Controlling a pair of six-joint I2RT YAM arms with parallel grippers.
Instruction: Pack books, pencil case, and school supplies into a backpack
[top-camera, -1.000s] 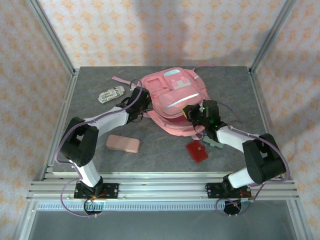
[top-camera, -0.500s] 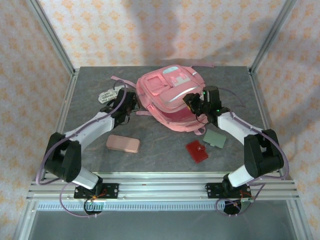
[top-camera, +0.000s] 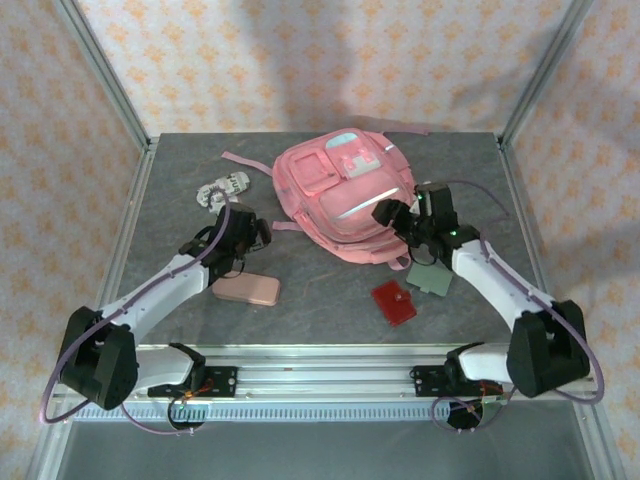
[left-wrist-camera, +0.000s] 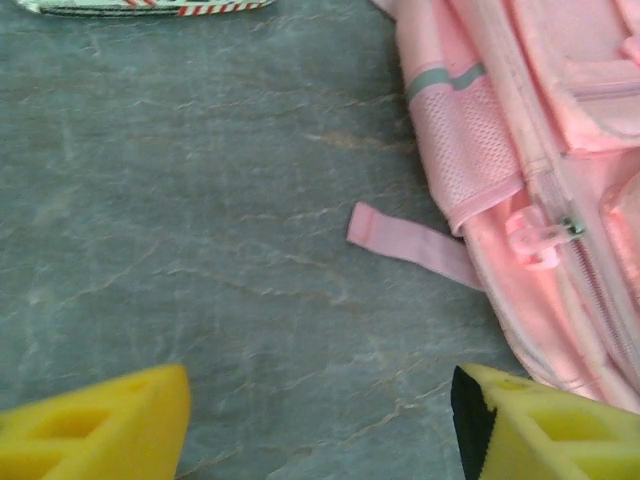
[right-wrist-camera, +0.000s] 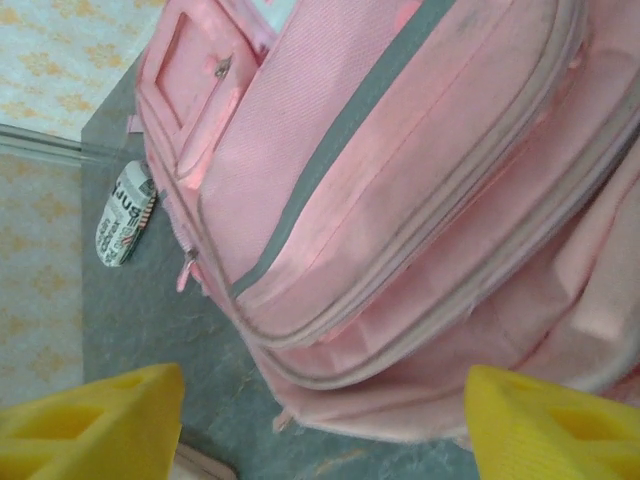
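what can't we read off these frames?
- Backpack contents: the fabric hides the interior in every view.
- Grey-green card: in the top view, the right arm covers its far corner.
- Printed pouch: cut off by the top edge in the left wrist view; its print is too small to read from above.

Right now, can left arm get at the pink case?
Probably yes: the left gripper is open and empty, and the pink case lies uncovered nearer the bases, beside its forearm. It would have to pull back.
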